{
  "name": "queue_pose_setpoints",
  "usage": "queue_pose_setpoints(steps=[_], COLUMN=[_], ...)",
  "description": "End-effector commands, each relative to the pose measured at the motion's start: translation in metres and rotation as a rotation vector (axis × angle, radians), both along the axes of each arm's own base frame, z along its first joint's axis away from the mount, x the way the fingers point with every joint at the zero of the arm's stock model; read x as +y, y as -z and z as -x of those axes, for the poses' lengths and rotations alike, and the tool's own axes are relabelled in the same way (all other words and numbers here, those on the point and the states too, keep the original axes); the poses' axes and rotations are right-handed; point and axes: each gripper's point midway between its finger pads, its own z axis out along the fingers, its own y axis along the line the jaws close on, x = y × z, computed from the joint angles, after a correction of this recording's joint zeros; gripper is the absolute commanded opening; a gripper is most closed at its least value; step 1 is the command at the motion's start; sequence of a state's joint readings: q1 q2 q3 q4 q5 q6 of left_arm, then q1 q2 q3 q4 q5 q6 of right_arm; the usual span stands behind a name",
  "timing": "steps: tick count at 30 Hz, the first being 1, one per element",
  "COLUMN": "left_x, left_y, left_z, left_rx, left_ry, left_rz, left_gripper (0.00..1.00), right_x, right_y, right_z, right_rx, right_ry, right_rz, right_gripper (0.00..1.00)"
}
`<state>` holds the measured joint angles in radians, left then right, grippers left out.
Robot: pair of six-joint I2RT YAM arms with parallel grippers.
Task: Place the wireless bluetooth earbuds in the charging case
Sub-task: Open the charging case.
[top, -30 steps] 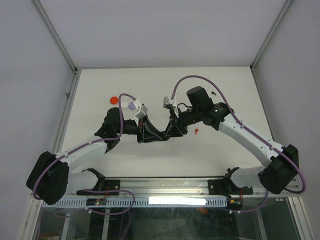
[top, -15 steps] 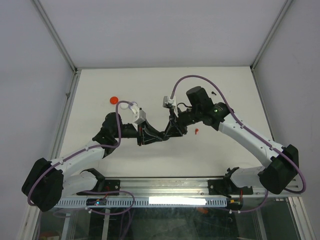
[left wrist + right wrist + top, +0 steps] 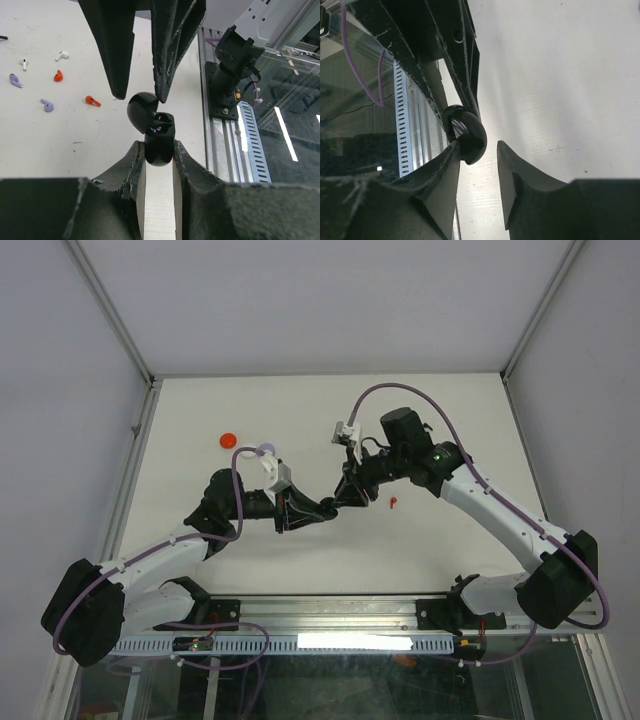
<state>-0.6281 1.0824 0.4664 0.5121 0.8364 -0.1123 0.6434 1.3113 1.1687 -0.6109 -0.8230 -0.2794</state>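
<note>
My left gripper [image 3: 159,148] is shut on the body of a glossy black charging case [image 3: 160,150], held upright above the table with its round lid [image 3: 142,111] hinged open. What lies inside the case I cannot tell. My right gripper [image 3: 477,145] stands open around that lid [image 3: 468,134]; one finger touches it and the other is clear of it. Both grippers meet at mid-table [image 3: 330,506]. Several earbuds lie loose on the table: white ones [image 3: 23,63], lavender ones [image 3: 47,104], red ones [image 3: 58,75]. One red earbud [image 3: 393,503] lies just right of the right gripper.
A red disc [image 3: 229,440] lies at the back left, and a lavender disc [image 3: 265,451] sits behind the left wrist. A small black piece [image 3: 427,427] lies beyond the right arm. The aluminium rail [image 3: 250,145] and the arm mounts run along the near edge.
The right gripper's jaws have opened off the lid and its wrist has moved slightly toward the back. The left arm shifted a little while keeping hold of the case.
</note>
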Motion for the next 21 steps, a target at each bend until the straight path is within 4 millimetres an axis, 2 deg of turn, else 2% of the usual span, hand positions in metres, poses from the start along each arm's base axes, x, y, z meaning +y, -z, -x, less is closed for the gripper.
queue_pose_setpoints(steps=[1, 8, 13, 15, 19, 21], left_x=[0.001, 0.001, 0.002, 0.004, 0.018, 0.026], left_y=[-0.018, -0.020, -0.015, -0.011, 0.003, 0.010], left_z=[0.005, 0.005, -0.004, -0.012, -0.046, -0.056], left_rx=[-0.100, -0.094, -0.078, -0.062, 0.017, 0.050], left_ry=[0.014, 0.008, -0.052, -0.103, -0.324, -0.389], left_rz=[0.048, 0.057, 0.056, 0.049, 0.034, 0.036], left_gripper=[0.00, 0.00, 0.00, 0.00, 0.00, 0.00], right_x=[0.002, 0.004, 0.007, 0.007, 0.007, 0.007], right_y=[-0.022, -0.018, -0.017, -0.019, -0.027, -0.029], right_z=[-0.016, -0.020, -0.025, -0.027, -0.032, -0.038], right_rx=[-0.077, -0.060, -0.042, -0.050, -0.078, -0.089], right_ry=[0.044, 0.063, 0.087, 0.091, 0.115, 0.144], right_rz=[-0.044, -0.035, -0.032, -0.037, -0.046, -0.030], right_gripper=[0.39, 0.41, 0.45, 0.48, 0.53, 0.55])
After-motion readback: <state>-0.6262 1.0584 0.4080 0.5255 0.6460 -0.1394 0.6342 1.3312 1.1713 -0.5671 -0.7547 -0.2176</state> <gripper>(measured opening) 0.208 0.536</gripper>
